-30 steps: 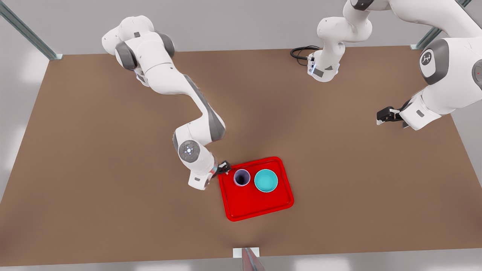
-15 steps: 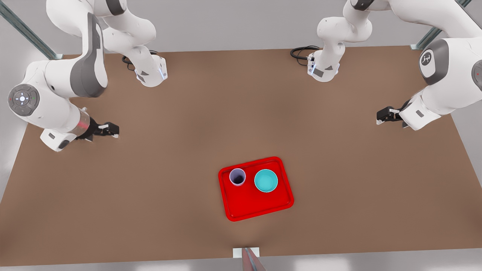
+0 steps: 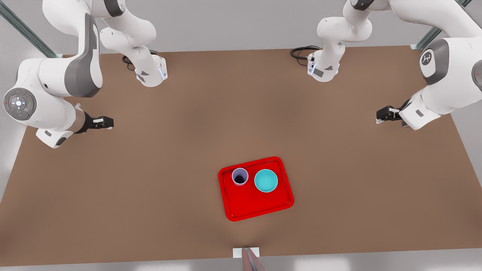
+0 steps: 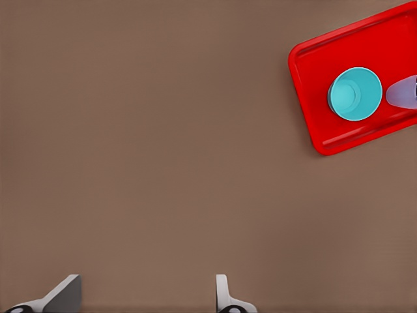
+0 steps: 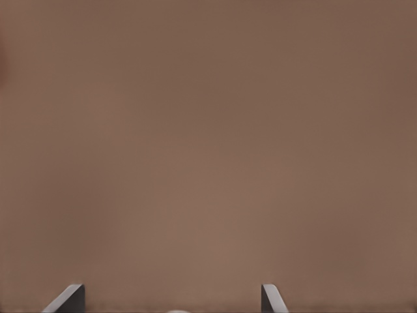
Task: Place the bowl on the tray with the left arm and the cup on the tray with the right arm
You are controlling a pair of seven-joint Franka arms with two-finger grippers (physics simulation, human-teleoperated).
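The red tray (image 3: 260, 207) lies on the brown table near its front middle. On it stand the lavender cup (image 3: 240, 176) and, to the front view's right of it, the teal bowl (image 3: 266, 180), both upright and free. The left wrist view takes in the tray (image 4: 313, 98), the bowl (image 4: 355, 93) and the cup (image 4: 404, 91) from afar. My left gripper (image 3: 378, 114) hangs open at the front view's right (image 4: 143, 297), far from the tray. My right gripper (image 3: 109, 122) hovers open at the front view's left, over bare table (image 5: 171, 300).
The two arm bases (image 3: 150, 73) (image 3: 324, 69) stand at the table's back edge, with a black cable (image 3: 301, 51) beside each. A white bracket (image 3: 246, 252) sits at the front edge. Wide brown table (image 3: 150, 188) surrounds the tray.
My right arm left the cup on the tray and swung far back to the front view's left, then drifted slightly farther. The left arm stayed put.
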